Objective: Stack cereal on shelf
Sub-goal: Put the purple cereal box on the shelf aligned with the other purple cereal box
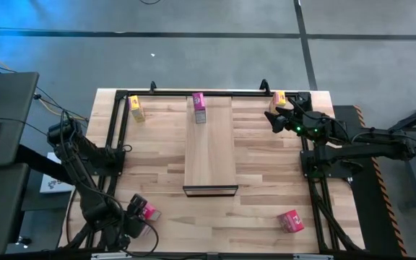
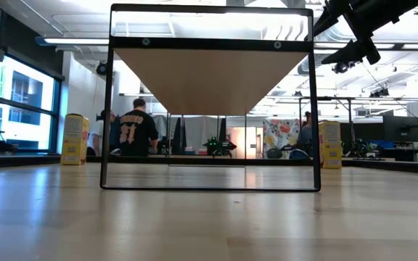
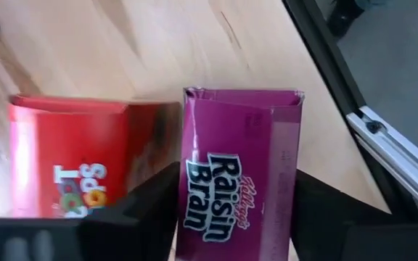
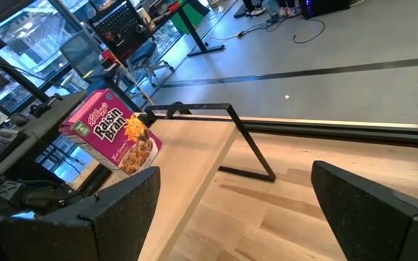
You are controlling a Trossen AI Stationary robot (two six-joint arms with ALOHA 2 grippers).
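left gripper [image 3: 234,217] around raisin bran box [image 3: 238,174]

Butcher-block bench [image 1: 266,155] carries light-wood shelf [image 1: 211,144] at centre, Raisin Bran box [image 1: 198,107] on its far end. Yellow boxes [image 1: 136,108] [image 1: 279,99] at far corners; red box [image 1: 290,220] near front right.

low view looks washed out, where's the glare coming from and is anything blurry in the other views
Low view: bright windows and ceiling lights behind the table backlight the shelf, leaving its underside dim and a pale sheen on the tabletop. Left wrist view: the magenta box between the left gripper fingers is sharp, the red box beside it soft. Right wrist view: the near fingers look sharp.
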